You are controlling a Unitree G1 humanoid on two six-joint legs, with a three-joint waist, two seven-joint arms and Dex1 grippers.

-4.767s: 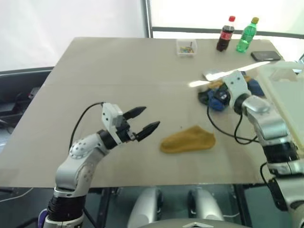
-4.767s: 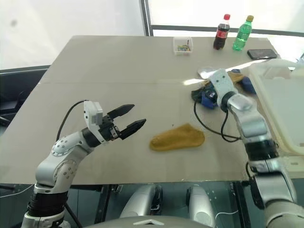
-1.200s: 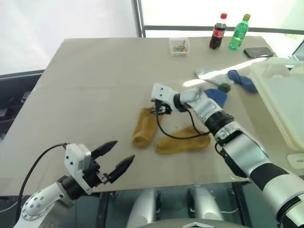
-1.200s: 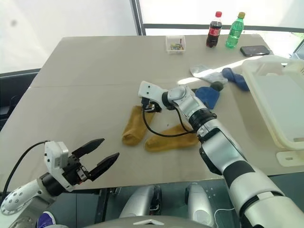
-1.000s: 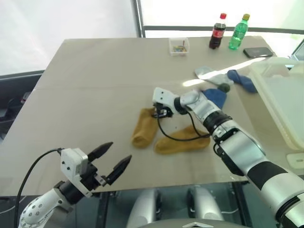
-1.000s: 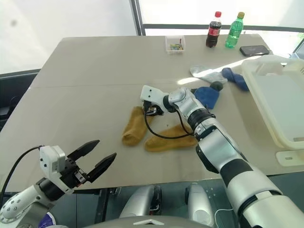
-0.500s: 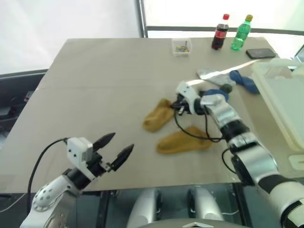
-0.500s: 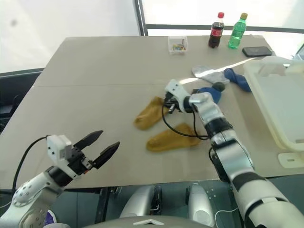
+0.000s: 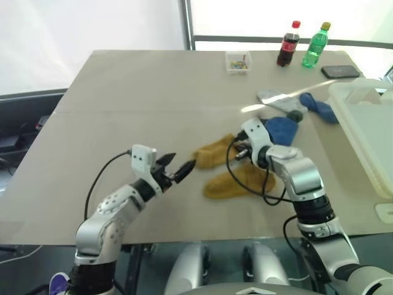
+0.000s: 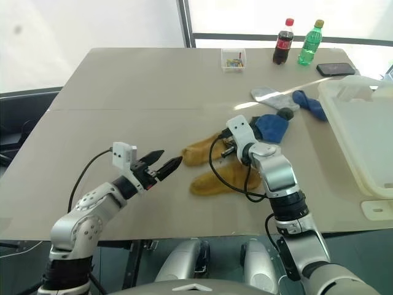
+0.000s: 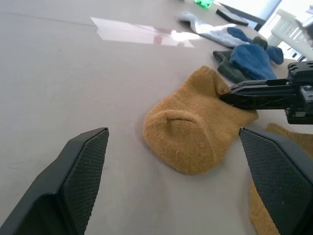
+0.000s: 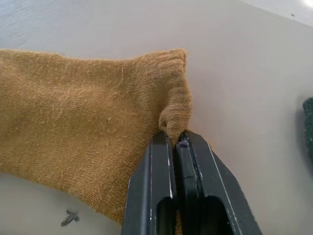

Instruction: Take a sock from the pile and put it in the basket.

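Pinching mustard sock (image 9: 215, 155) cuff, right gripper (image 12: 177, 142), on table (image 9: 135, 92).

Beige table (image 9: 141, 86) — bright window (image 9: 288, 15) behind

Two mustard socks (image 9: 214, 153), two bottles (image 9: 289, 43), one basket (image 9: 362, 123).

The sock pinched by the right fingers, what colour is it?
Mustard yellow; the sock shows best in the right wrist view.
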